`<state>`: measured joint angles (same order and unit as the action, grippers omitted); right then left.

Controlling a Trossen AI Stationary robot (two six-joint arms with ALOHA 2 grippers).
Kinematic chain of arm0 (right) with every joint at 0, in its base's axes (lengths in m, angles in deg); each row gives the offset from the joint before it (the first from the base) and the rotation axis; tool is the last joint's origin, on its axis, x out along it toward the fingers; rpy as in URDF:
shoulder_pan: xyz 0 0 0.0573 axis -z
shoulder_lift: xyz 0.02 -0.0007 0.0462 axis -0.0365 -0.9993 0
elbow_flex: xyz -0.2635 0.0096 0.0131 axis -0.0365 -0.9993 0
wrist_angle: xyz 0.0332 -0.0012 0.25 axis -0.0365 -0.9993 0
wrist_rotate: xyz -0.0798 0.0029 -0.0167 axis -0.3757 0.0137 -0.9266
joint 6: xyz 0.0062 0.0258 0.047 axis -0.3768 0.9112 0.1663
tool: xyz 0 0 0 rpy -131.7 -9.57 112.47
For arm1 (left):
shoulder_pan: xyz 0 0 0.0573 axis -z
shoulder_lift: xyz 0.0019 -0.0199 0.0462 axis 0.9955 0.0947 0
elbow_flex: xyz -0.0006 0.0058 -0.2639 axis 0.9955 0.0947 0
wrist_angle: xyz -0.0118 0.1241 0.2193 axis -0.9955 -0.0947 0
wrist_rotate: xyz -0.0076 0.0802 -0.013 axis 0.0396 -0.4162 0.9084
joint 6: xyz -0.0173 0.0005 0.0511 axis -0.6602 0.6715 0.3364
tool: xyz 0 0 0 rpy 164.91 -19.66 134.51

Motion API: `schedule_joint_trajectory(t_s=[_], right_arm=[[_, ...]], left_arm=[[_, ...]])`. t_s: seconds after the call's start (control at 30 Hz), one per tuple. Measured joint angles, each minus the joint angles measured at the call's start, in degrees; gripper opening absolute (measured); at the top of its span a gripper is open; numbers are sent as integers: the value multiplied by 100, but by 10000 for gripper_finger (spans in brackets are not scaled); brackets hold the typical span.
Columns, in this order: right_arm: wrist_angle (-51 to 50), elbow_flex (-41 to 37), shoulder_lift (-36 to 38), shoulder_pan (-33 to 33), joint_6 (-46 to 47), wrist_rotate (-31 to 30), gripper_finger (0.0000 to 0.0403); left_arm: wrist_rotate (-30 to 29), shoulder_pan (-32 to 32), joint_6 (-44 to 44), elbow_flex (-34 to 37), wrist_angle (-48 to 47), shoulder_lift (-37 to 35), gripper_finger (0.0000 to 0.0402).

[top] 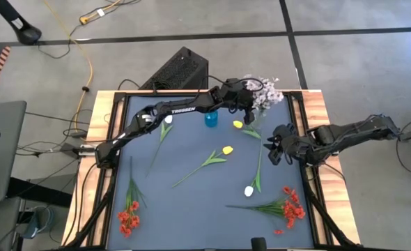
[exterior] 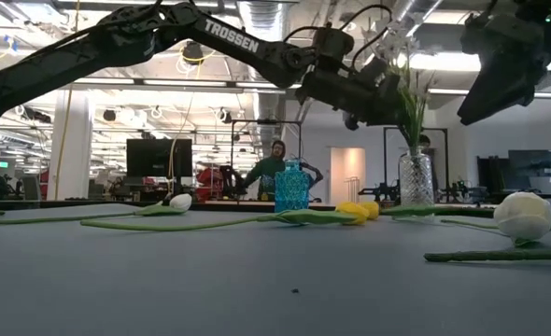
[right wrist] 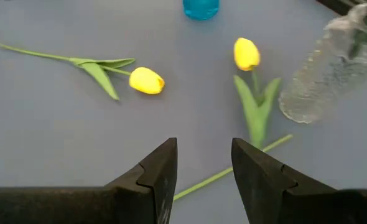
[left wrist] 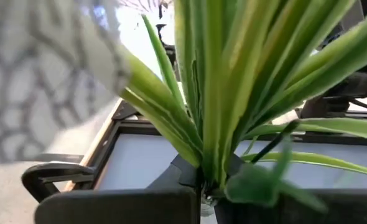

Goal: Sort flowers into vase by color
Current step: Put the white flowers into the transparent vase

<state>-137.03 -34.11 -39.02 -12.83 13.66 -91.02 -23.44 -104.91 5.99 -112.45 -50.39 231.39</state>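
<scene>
Two arms mine. Left gripper (top: 251, 100) clamped on pale lilac spray with long green leaves (top: 265, 91), stems already down in mouth of clear glass vase (exterior: 416, 178). Right gripper (right wrist: 203, 171) fingers apart, empty, hovers near yellow tulips. Count on table: yellow tulips two (right wrist: 146, 80) (right wrist: 246, 53); white tulips two (top: 249, 190) (top: 168, 119); red clusters two (top: 128, 219) (top: 291, 207); blue vase (top: 211, 119) one.

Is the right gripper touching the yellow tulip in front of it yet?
Apart. In the right wrist view, the right gripper hangs open and empty, bare table showing between its fingertips and the yellow tulip.
</scene>
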Motion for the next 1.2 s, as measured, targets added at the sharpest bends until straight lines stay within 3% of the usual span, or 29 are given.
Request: schedule_joint_trajectory(t_s=[0.83, 1.2], right_arm=[[-213, 11, 0, 491, -43, 7, 177], [-299, 11, 0, 477, -19, 17, 177]], left_arm=[[-289, 86, 107, 109, 295, 131, 4], [-379, -18, -125, 114, -46, 237, 121]])
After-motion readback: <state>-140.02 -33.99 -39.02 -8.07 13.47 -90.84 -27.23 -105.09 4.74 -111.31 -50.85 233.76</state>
